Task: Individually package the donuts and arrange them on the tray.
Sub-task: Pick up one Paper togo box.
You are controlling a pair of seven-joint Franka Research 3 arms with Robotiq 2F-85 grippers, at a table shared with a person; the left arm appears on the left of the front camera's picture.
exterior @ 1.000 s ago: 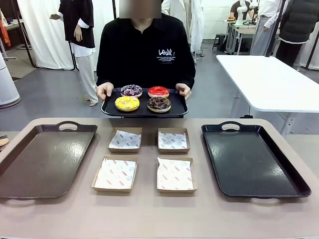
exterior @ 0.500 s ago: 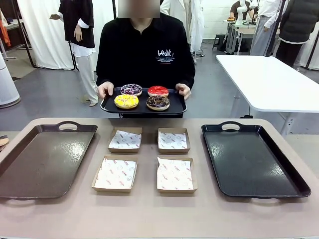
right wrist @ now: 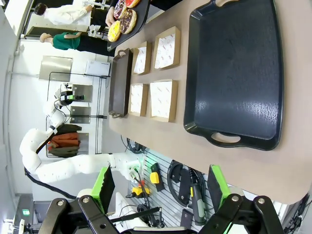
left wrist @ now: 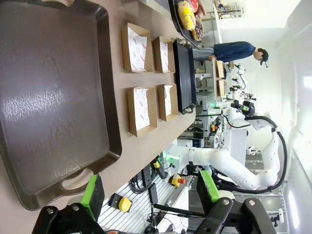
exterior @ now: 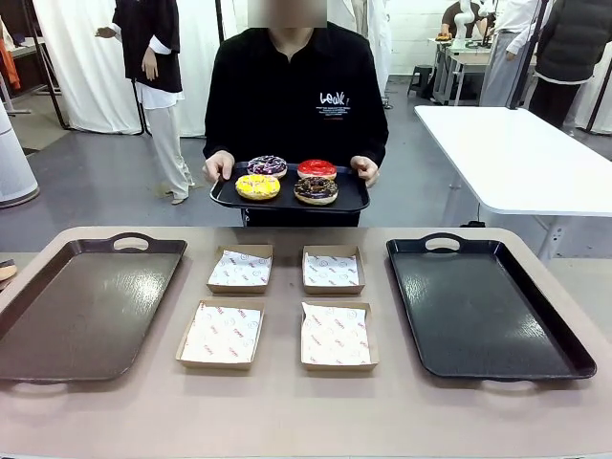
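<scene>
Nearest us, both pincers sit back on our side of the table (exterior: 287,421). Left pincer (left wrist: 150,191) has jaws wide w/ nothing btwn the green pads. Right pincer (right wrist: 161,189) is the same, wide & empty. We judge they're parked, since there's nothing on the table to grasp yet.

Next out, four open cardboard boxes (exterior: 222,334) sit two-by-two mid-table, paper liners up, each apart from the others, prob. so a pincer can drop in w/o bumping a neighbour. Flanking them are a brown left tray (exterior: 86,306) & a black right tray (exterior: 488,306), both bare. They're likely landing spots for packed boxes, one near each arm.

Beyond the far edge a person holds a small tray (exterior: 287,201) level, a hand (exterior: 219,164) at each end, off the table. On it are the yellow donut (exterior: 257,185) & chocolate donut (exterior: 316,189) in front, w/ the purple donut (exterior: 267,165) & red donut (exterior: 316,168) behind. That's four rings for four boxes, so one pkg each, we reckon. Packaging not yet begun.
</scene>
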